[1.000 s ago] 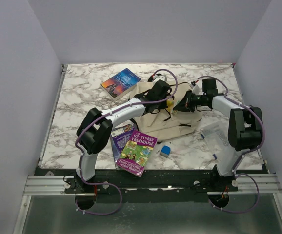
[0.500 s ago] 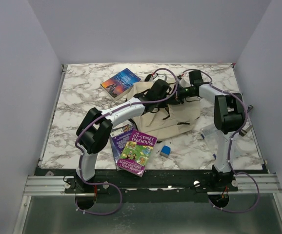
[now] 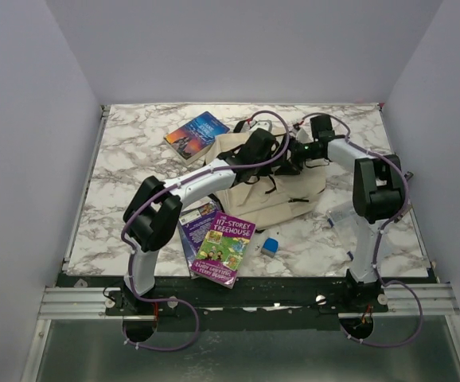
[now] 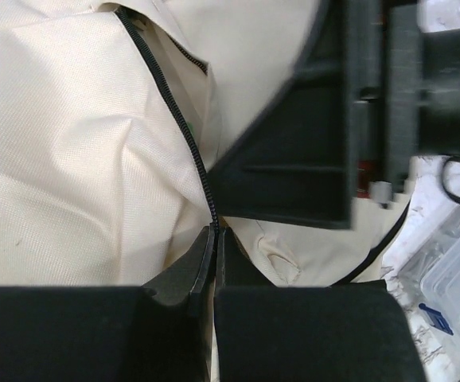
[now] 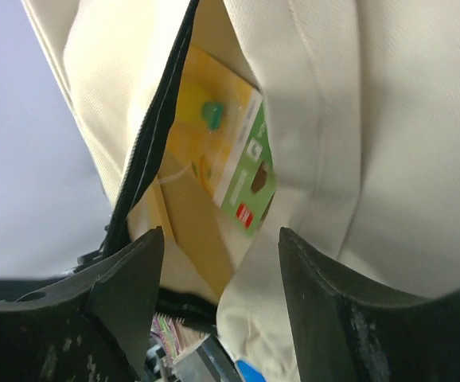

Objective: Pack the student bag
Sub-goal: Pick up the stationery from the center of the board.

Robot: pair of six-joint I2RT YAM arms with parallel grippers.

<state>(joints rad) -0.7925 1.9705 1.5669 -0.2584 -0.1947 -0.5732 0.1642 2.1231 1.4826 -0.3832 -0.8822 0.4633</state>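
The student bag [image 3: 282, 199], cream fabric with black zipper trim, lies mid-table. My left gripper [image 3: 271, 159] is shut on the bag's zipper edge [image 4: 202, 171], pinching the fabric at its fingertips [image 4: 214, 232]. My right gripper [image 3: 292, 153] is at the bag's mouth with its jaws open, and nothing sits between its fingers [image 5: 134, 270]. In the right wrist view a yellow and green card packet [image 5: 222, 151] lies inside the open bag [image 5: 389, 159]. The right gripper's black body [image 4: 333, 119] shows close above the left one's jaws.
A blue book [image 3: 196, 135] lies behind the bag at the left. A purple Treehouse book [image 3: 224, 248] rests on another purple book [image 3: 196, 221] near the front. A small blue block [image 3: 270, 246] sits beside them. A clear plastic box [image 3: 349, 216] stands right of the bag.
The right arm has swung left from beside the bag to its mouth, and its jaws have opened. The left gripper has held its grip on the zipper edge.
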